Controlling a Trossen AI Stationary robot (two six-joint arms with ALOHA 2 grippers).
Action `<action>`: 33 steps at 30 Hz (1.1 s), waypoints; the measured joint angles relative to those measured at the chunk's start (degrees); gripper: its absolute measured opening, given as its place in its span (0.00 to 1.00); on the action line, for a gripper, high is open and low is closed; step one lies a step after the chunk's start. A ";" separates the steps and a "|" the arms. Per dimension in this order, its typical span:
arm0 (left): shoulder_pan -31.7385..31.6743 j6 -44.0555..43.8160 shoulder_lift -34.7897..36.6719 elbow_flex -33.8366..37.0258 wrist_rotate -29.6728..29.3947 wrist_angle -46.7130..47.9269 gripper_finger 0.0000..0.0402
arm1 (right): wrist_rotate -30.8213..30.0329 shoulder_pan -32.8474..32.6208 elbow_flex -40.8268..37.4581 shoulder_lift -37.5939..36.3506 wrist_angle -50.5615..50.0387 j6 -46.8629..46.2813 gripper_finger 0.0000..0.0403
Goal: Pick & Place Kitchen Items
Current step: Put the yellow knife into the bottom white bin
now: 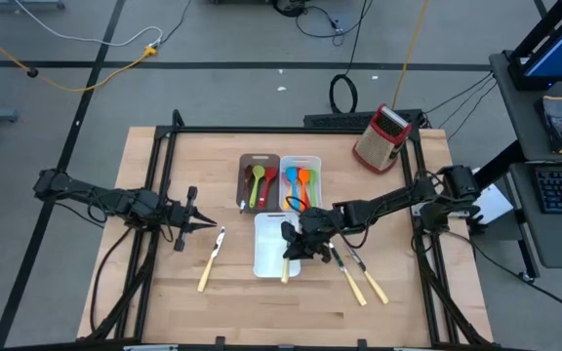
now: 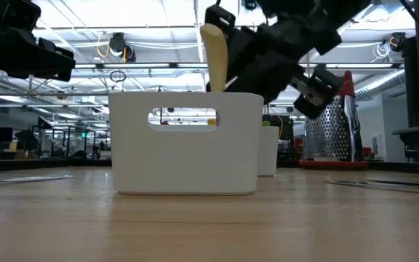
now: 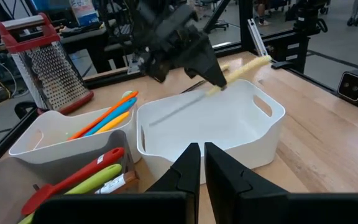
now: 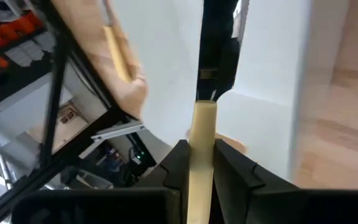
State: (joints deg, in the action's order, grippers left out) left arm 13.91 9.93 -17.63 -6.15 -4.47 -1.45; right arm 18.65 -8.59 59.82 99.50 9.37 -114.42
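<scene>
Over white tray (image 1: pixel 266 255), knife (image 1: pixel 286 270) between right fingers (image 4: pixel 229 165)

White bin (image 2: pixel 186 145) centered on worktop (image 2: pixel 209 225); right tool (image 2: pixel 249 54) above it gripping cream knife handle (image 2: pixel 213 54). Grater (image 2: pixel 337 127) behind right. Left arm (image 2: pixel 20 47) upper left.

Both arms are matte black, built of slim jointed links with blocky housings at the joints and thin black cables looping alongside. The left gripper (image 1: pixel 203 223) ends in two tapering, pointed black fingers. The right gripper (image 1: pixel 292 250) is a chunkier, angular black block with flat-sided fingers.
</scene>
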 joint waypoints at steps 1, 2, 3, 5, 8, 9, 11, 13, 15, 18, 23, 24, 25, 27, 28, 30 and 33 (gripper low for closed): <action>0.00 0.21 0.00 0.00 0.01 -0.02 0.07 | 0.96 -0.10 -0.07 0.82 1.21 -0.28 0.11; -0.02 0.37 0.02 0.00 0.00 -0.02 0.07 | 1.43 -0.10 -0.05 1.75 3.40 -0.40 0.11; 0.00 0.42 0.00 0.00 0.00 0.00 0.07 | 1.33 -0.10 0.03 2.57 4.96 -0.38 0.11; 0.00 -0.07 0.02 0.00 0.00 0.00 0.07 | 0.79 -0.12 0.01 3.73 6.81 -0.40 0.11; -0.01 -1.08 0.02 0.00 0.03 0.15 0.07 | -0.59 -0.10 0.01 4.40 8.02 -0.40 0.11; -0.01 -1.11 0.02 0.00 0.03 0.22 0.07 | -0.54 -0.10 0.01 4.42 7.99 -0.40 0.12; 0.00 -1.11 0.01 0.00 0.02 0.46 0.07 | -0.48 -0.10 0.01 4.49 7.97 -0.65 0.13; -0.01 -1.11 0.02 0.00 0.03 0.45 0.07 | -0.50 -0.10 0.01 4.49 7.99 -1.45 0.15; 0.00 -1.06 0.02 0.00 0.02 0.46 0.07 | -0.50 -0.11 0.01 4.49 7.98 -1.70 0.18; -0.02 -1.04 0.00 0.00 0.04 0.44 0.07 | -0.51 -0.12 0.01 4.49 7.95 -1.69 0.22; -0.01 -1.02 0.02 0.00 0.04 0.44 0.07 | -0.63 -0.12 0.01 4.49 7.97 -1.69 0.28; -0.01 -1.02 0.02 0.00 0.04 0.44 0.07 | -0.63 -0.12 0.01 4.49 8.03 -1.67 0.28; -0.01 -1.02 0.01 0.00 0.04 0.44 0.07 | -0.63 -0.12 0.01 4.49 8.18 -1.54 0.29; -0.02 -1.02 0.02 0.00 0.04 0.44 0.07 | -0.63 -0.12 0.01 4.49 8.72 -1.10 0.29; 0.00 -1.02 0.02 0.00 0.04 0.44 0.07 | -0.61 -0.12 0.01 4.49 9.18 -0.74 0.29; -0.01 -1.02 0.00 0.00 0.04 0.44 0.07 | -0.62 -0.40 0.01 4.46 10.24 0.16 0.29; 0.00 -1.06 0.01 0.00 0.05 0.44 0.07 | -0.59 -1.17 0.01 3.42 10.48 2.64 0.27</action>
State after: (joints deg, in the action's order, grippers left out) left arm 13.91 8.86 -17.62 -6.15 -4.42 -1.02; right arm 18.07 -9.75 59.83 102.92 19.85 -111.79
